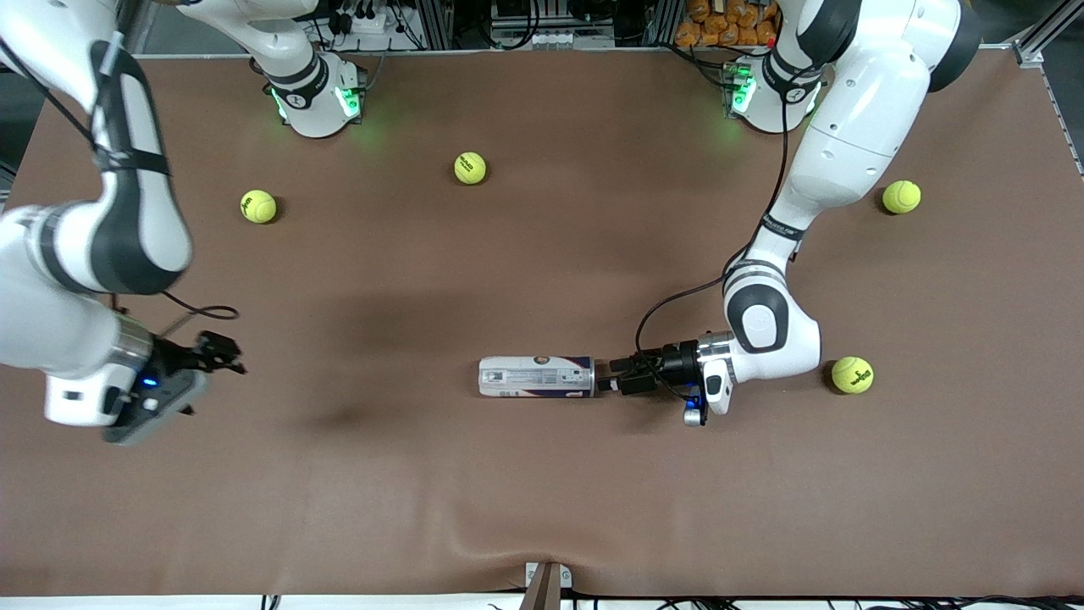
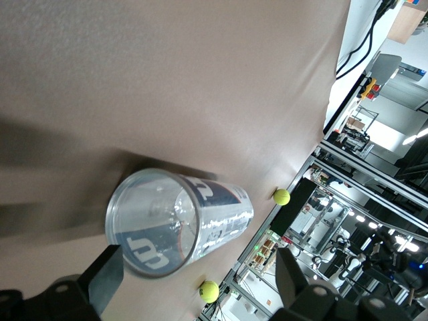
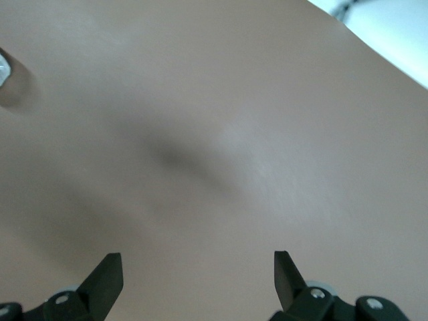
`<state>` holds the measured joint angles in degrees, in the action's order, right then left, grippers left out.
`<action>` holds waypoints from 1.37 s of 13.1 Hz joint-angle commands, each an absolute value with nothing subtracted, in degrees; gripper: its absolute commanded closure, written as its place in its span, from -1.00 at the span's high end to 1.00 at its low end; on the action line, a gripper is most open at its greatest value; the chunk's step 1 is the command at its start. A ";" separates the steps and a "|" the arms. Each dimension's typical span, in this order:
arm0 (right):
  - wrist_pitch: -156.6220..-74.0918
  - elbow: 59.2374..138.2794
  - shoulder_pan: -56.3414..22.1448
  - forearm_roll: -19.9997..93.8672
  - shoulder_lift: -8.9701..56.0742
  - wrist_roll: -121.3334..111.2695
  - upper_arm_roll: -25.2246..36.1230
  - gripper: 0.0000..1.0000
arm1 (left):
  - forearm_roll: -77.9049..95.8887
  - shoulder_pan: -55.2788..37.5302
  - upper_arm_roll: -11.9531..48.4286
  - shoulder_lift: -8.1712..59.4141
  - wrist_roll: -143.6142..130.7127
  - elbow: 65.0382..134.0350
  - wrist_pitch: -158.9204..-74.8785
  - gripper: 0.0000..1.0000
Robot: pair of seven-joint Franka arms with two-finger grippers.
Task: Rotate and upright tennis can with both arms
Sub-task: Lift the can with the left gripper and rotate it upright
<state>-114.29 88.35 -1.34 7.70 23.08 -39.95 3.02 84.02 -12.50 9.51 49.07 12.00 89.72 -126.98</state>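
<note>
The tennis can [image 1: 535, 376] lies on its side in the middle of the brown table [image 1: 542, 491], its length running from one arm's end of the table to the other. My left gripper [image 1: 611, 379] is low at the can's end toward the left arm's end, open, with nothing between its fingers. In the left wrist view the can's round clear end [image 2: 152, 223] faces the open left gripper [image 2: 198, 281], nearer to one finger [image 2: 107, 275]. My right gripper [image 1: 222, 352] hangs open over bare table toward the right arm's end. The right wrist view shows the right gripper [image 3: 197, 267] with only table under it.
Several yellow tennis balls lie around. One [image 1: 852, 374] is close beside the left arm's wrist, one [image 1: 901, 196] lies farther from the front camera, and two more [image 1: 470, 168] [image 1: 258, 206] lie toward the arms' bases. A clamp [image 1: 546, 585] sits at the table's front edge.
</note>
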 commanded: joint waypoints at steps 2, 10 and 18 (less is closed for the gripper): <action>-112.86 98.87 -0.79 5.72 11.97 -26.23 2.81 1.00 | 86.21 -13.62 9.58 52.03 13.45 85.00 -127.53 0.78; -88.80 86.51 -0.17 -0.78 9.40 -4.23 2.72 1.00 | 88.42 -16.43 9.32 53.35 14.24 83.06 -128.06 -0.54; -76.81 75.58 1.58 -0.62 6.79 -0.35 2.81 1.00 | 65.80 -17.93 8.17 43.52 -5.66 81.39 -128.58 -1.00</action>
<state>-78.24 76.43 -0.10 -0.05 8.95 -1.20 3.70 73.06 -17.16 8.88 48.05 2.78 80.21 -127.97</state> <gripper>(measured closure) 0.000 0.952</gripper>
